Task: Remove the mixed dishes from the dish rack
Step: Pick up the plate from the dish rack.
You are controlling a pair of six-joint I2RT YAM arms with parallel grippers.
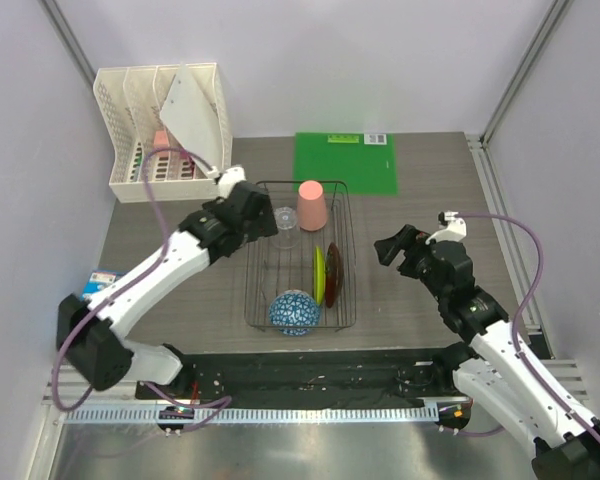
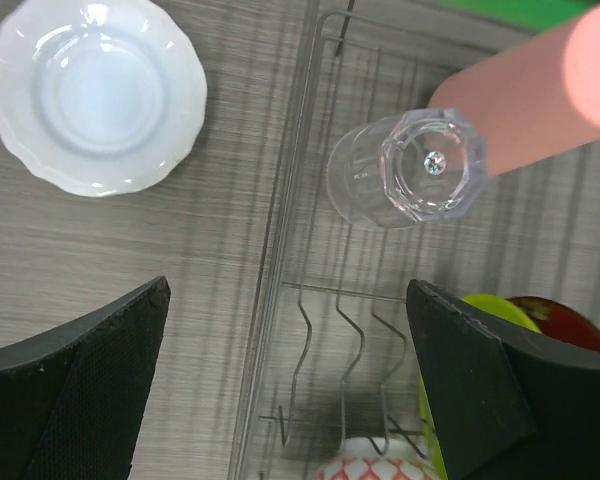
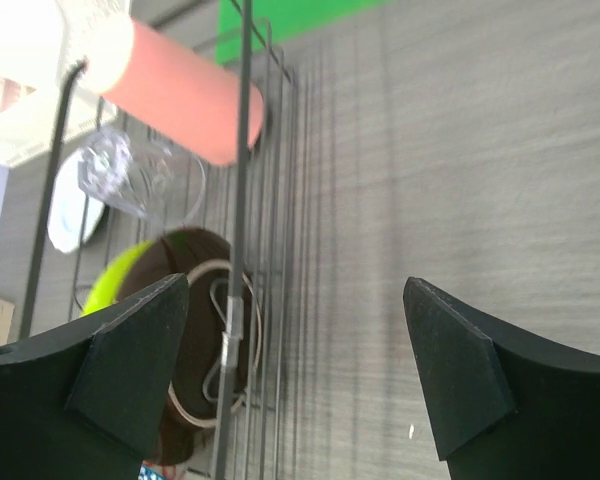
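The dark wire dish rack sits mid-table. In it an upturned salmon-pink cup stands at the far end, beside a clear glass tumbler. A yellow-green plate and a dark red plate stand on edge, and a blue-and-white bowl fills the near end. The white plate lies flat on the table left of the rack; my left arm hides it from above. My left gripper hovers open over the rack's left rim, near the tumbler. My right gripper is open, raised, just right of the rack.
A white lattice organizer holding a tilted white sheet stands at the back left. A green mat lies behind the rack. A small blue-and-white box sits near the left table edge.
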